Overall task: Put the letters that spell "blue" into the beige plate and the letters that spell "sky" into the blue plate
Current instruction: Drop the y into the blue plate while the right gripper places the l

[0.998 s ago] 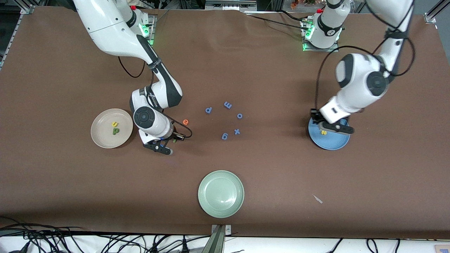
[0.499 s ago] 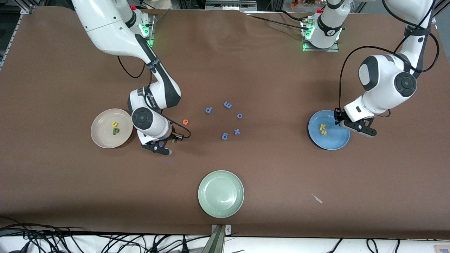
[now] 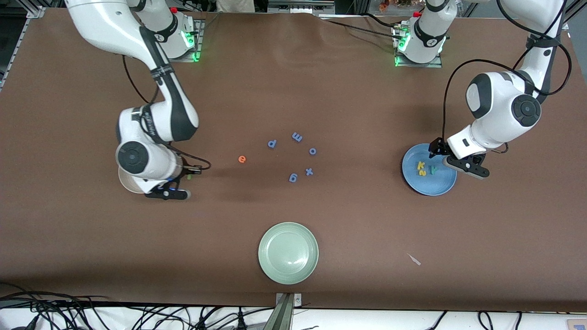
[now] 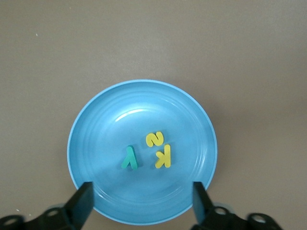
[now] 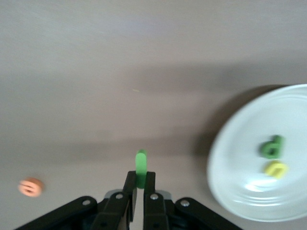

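Note:
The blue plate [image 4: 96,124] [image 3: 429,189] at the left arm's end holds the yellow s [image 4: 154,139], yellow k [image 4: 163,156] and teal y [image 4: 129,158] [image 3: 433,169]. My left gripper [image 4: 142,201] [image 3: 438,156] hangs open over that plate's rim, holding nothing. My right gripper [image 5: 137,176] [image 3: 185,176] is shut on the light green l [image 5: 140,165], just off the rim of the beige plate [image 5: 288,206] [image 3: 124,181]. In that plate lie the dark green b [image 5: 272,146] and yellow u [image 5: 277,168], which the right arm hides in the front view. The orange e [image 3: 242,159] [image 5: 31,187] lies on the table.
Several periwinkle letters [image 3: 297,136] lie scattered mid-table beside the e. A pale green plate [image 3: 288,253] sits nearer the front camera. A small white scrap [image 3: 415,260] lies near the front edge toward the left arm's end.
The left gripper opened and the teal y now lies in the blue plate. The right arm carried the l from beside the e toward the beige plate and now covers that plate.

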`<state>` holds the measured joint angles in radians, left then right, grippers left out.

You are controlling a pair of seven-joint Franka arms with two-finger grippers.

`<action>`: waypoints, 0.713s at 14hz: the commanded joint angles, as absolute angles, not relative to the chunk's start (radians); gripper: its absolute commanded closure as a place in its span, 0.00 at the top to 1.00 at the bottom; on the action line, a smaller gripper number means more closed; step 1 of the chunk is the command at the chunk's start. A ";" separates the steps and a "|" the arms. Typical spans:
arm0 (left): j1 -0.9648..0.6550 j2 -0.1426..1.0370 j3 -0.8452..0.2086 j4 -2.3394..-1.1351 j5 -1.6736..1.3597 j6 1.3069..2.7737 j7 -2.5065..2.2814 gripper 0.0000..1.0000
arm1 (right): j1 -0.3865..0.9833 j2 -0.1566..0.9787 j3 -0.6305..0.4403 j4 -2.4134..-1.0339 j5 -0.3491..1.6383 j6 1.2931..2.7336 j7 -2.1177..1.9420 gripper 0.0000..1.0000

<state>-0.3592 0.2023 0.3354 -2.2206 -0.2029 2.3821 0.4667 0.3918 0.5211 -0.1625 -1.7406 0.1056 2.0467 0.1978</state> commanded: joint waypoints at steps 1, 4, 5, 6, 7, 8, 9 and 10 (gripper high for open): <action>-0.357 0.097 0.337 -2.266 -0.173 2.327 0.474 1.00 | 0.394 0.439 -0.228 -1.862 0.117 2.059 0.031 0.00; -0.357 0.036 0.337 -2.266 -0.173 2.307 0.474 1.00 | 0.394 0.439 -0.319 -1.933 0.121 2.106 -0.124 0.00; -0.357 0.011 0.337 -2.266 -0.173 2.303 0.474 1.00 | 0.394 0.437 -0.343 -1.975 0.121 2.164 -0.174 0.00; -0.357 -0.021 0.336 -2.266 -0.173 2.275 0.474 1.00 | 0.391 0.434 -0.360 -2.011 0.123 2.215 -0.219 0.00; -0.357 -0.061 0.334 -2.264 -0.172 2.238 0.472 1.00 | 0.390 0.431 -0.365 -2.026 0.129 2.233 -0.236 0.00; -0.357 -0.096 0.333 -2.260 -0.172 2.214 0.472 1.00 | 0.390 0.431 -0.365 -2.028 0.129 2.233 -0.236 0.00; -0.357 -0.139 0.334 -2.255 -0.170 2.179 0.471 1.00 | 0.390 0.431 -0.365 -2.029 0.129 2.233 -0.236 0.12; -0.357 -0.181 0.336 -2.246 -0.144 2.125 0.466 1.00 | 0.388 0.433 -0.365 -2.028 0.132 2.233 -0.233 0.84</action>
